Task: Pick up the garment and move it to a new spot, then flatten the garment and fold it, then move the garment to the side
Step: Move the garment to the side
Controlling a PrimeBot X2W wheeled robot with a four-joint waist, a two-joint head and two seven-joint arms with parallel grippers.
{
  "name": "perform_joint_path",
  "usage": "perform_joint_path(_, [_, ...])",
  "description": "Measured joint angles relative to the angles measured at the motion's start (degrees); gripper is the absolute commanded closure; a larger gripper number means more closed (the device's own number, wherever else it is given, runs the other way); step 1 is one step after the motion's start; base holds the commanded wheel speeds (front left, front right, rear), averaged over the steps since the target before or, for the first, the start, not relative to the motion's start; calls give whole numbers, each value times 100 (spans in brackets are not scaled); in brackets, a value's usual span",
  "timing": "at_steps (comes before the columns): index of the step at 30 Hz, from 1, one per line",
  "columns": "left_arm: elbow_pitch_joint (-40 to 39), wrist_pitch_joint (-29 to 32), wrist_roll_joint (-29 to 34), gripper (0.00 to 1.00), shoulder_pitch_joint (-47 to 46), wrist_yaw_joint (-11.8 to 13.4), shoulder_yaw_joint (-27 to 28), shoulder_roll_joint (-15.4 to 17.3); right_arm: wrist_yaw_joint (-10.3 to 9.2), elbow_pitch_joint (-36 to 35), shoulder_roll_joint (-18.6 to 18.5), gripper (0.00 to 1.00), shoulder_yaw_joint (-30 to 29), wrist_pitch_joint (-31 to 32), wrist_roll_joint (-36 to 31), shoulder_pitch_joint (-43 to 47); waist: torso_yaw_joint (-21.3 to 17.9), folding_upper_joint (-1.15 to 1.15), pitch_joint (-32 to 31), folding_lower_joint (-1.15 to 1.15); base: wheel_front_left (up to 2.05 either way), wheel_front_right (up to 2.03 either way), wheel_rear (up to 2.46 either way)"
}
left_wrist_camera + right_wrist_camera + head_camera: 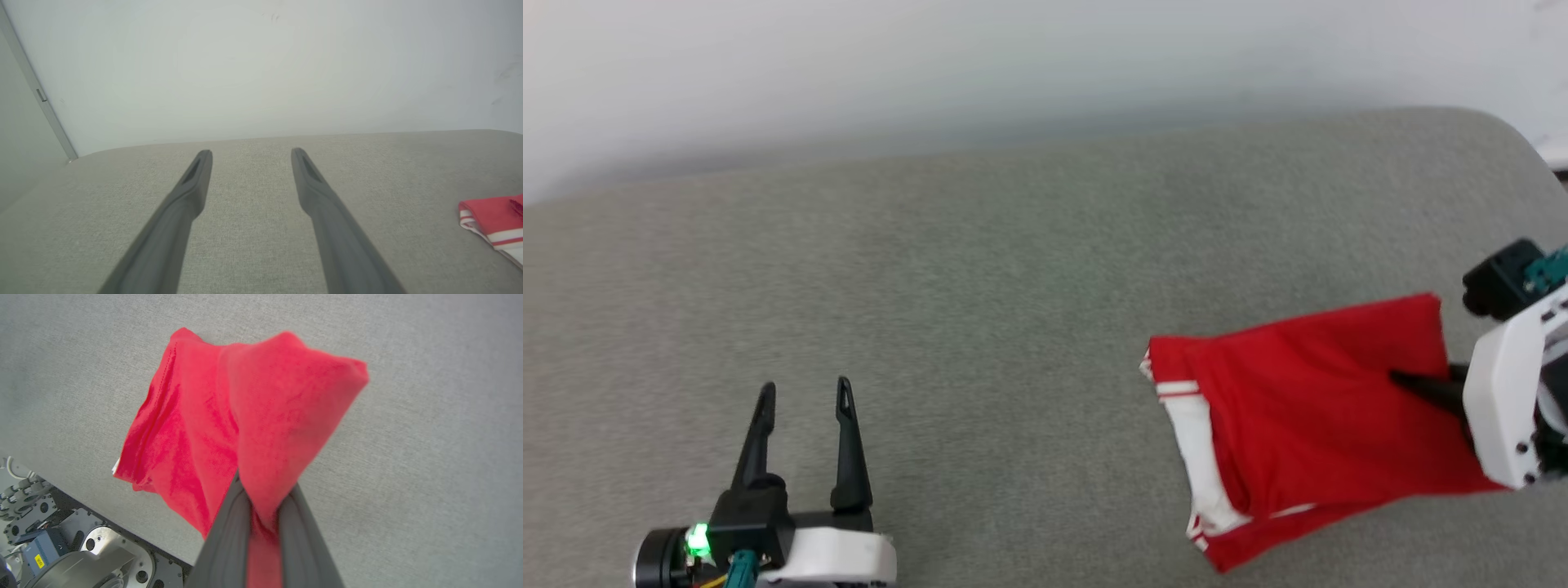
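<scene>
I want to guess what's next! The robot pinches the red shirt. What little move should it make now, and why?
Probably lift a little. The right gripper has its jaws shut on a pinch of the garment, the rest lying on the gray cushion, so raising it should free the cloth for carrying. The left gripper is open, apart.

Head view: the right gripper [1403, 379] is cut off by the frame edge at 3 o'clock, and its housing hides the garment [1307, 416] corner there. The left gripper [805, 390] base is cut off at 7 o'clock.

Left wrist view: the garment is cut off at 4 o'clock.

Right wrist view: the jaw tips are buried in red fabric, and the raised fold at 12 o'clock is blurred.
</scene>
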Motion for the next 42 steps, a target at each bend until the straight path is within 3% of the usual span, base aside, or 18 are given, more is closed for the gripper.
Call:
perform_joint_path(6, [-187, 0, 135, 0, -381, -42, 124, 73, 1, 186, -399, 100, 243, 15, -447, -896, -472, 0, 595, 0, 0, 0, 0])
perform_joint_path(11, [-335, 0, 229, 0, -704, -89, 192, 263, 1, 780, -692, 100, 315, -189, -808, -1388, -780, 0, 1191, 0, 0, 0, 0])
perform_joint_path(26, [-1040, 0, 381, 0, -1046, -120, 358, 726, 2, 2972, -404, 100, -671, -1205, -1566, -2216, -1114, 0, 2648, 1, 0, 0, 0])
perform_joint_path(35, [-1193, -8, 394, 0, -1149, -84, 325, 781, 2, 3862, -156, 100, -1093, -1751, -2170, -2391, -1090, 0, 2951, 0, 0, 0, 0])
perform_joint_path(36, [-1177, -7, 392, 0, -1154, -60, 323, 770, 2, 3941, -94, 45, -1134, -1802, -2207, -2390, -1083, 0, 2916, 0, 0, 0, 0])
perform_joint_path(37, [-1146, -5, 380, 0, -1153, -42, 324, 756, 2, 4032, -26, 45, -1190, -1848, -2236, -2390, -1077, 0, 2869, 0, 0, 0, 0])
perform_joint_path(38, [-1111, -5, 365, 0, -1149, -34, 322, 740, 2, 4106, 30, 0, -1228, -1895, -2274, -2389, -1070, 0, 2813, 0, 0, 0, 0])
perform_joint_path(42, [-988, 0, 281, 0, -1054, 45, 308, 623, 2, 4178, 80, 0, -1245, -2111, -2544, -2312, -1019, 0, 2499, 0, 0, 0, 0])
